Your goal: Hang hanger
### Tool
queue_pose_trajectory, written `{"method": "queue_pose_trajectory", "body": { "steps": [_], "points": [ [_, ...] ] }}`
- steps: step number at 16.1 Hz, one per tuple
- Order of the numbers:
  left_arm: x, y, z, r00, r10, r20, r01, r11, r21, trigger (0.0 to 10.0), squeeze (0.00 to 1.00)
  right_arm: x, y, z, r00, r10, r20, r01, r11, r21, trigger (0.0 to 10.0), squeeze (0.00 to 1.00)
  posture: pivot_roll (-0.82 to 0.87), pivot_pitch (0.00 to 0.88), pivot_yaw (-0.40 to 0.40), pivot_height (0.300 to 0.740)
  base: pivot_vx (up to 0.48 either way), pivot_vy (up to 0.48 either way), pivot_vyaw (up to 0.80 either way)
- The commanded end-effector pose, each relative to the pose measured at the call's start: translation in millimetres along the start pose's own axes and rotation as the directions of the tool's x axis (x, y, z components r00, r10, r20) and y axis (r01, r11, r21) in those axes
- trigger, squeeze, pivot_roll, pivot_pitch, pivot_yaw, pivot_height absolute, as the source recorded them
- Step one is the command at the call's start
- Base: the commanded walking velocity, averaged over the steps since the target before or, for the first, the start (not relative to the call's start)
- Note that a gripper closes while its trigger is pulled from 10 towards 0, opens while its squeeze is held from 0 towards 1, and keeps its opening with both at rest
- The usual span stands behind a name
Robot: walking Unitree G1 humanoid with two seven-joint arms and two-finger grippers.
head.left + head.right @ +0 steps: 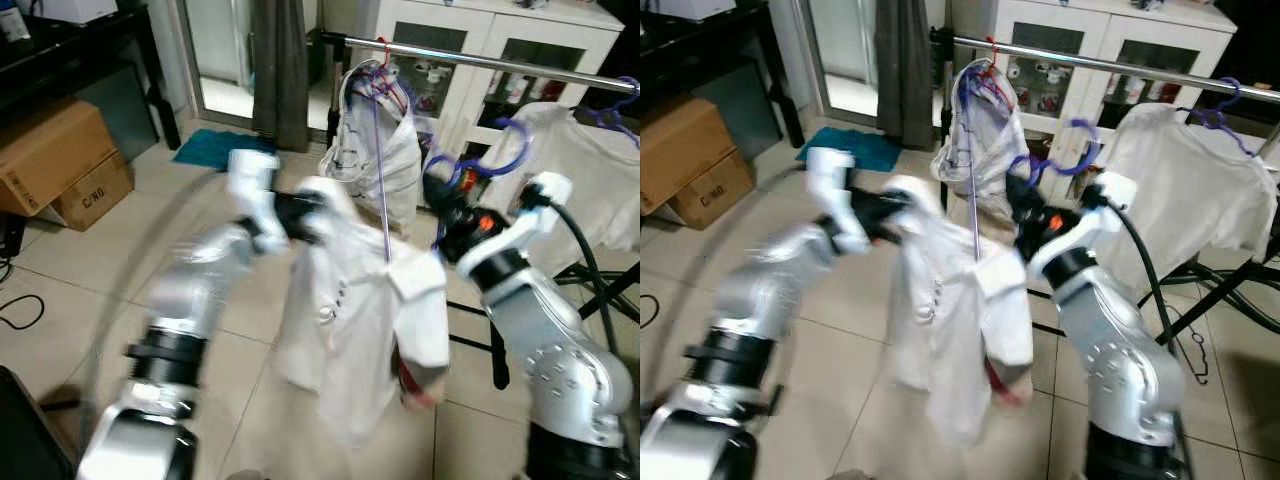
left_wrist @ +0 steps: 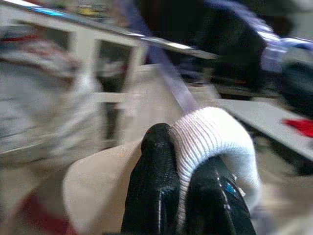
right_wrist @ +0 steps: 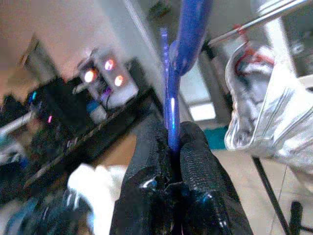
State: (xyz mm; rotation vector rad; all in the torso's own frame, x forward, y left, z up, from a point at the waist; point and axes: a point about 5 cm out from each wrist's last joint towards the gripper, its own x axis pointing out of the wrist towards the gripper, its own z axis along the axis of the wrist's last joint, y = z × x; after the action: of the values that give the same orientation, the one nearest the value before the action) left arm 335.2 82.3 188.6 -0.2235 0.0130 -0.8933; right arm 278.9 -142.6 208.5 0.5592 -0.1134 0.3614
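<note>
From the left eye view, a white long-sleeved garment [image 1: 365, 320] hangs in mid-air between the two silver arms, in front of a horizontal silver metal clothes rail [image 1: 480, 60]. The left gripper [image 1: 300, 215] pinches a white fold at the garment's upper left. The right gripper [image 1: 445, 215] is at its upper right, with the purple plastic hanger [image 1: 470, 170] rising from it; the hook curls upward below the rail and apart from it. Two other garments hang on the rail: a pale grey one [image 1: 375, 150] on a red hook and a white shirt [image 1: 570, 170] on another purple hanger. Two brown cardboard boxes [image 1: 55, 165] sit on the tiled floor at the left; both are shut, so their contents cannot be told. A white glass-doored cabinet [image 1: 500, 50] behind the rail holds small blurred items.

The right eye view shows the same layout, the hanger hook below the rail.

In the left wrist view, the two black fingers [image 2: 156, 186] are clamped on a ribbed white cuff or hem of the garment.

In the right wrist view, the black fingers [image 3: 195, 171] are pressed together on the hanger's thin purple stem, which runs straight up out of the grip.
</note>
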Motion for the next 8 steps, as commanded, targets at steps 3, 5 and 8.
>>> {"method": "queue_pose_trajectory", "body": {
  "steps": [3, 5, 8],
  "points": [
    [9.4, -31.9, 10, 0.992, -0.124, 0.024, 0.125, 0.992, -0.018, 0.0, 0.00, 3.1, -1.5, 18, 0.978, -0.066, 0.196, 0.053, 0.996, 0.070, 0.0, 0.00, 0.01, 0.000, 0.001, 0.740, 0.000, 0.000, 0.00],
    [1.1, -35.2, 24, 0.983, -0.157, 0.095, 0.164, 0.984, -0.065, 0.0, 0.00, -2.1, -0.6, 27, 0.955, 0.000, 0.296, -0.036, 0.992, 0.118, 0.0, 0.00, 0.02, 0.000, 0.005, 0.740, 0.000, 0.000, 0.00],
    [-15.6, -12.9, 55, 0.958, -0.067, 0.278, 0.116, 0.980, -0.163, 0.0, 0.00, -8.3, -4.8, 25, 0.964, 0.041, 0.263, -0.016, 0.995, -0.095, 0.0, 0.00, 0.02, 0.000, 0.006, 0.740, 0.000, 0.000, 0.00]
  ]
}}
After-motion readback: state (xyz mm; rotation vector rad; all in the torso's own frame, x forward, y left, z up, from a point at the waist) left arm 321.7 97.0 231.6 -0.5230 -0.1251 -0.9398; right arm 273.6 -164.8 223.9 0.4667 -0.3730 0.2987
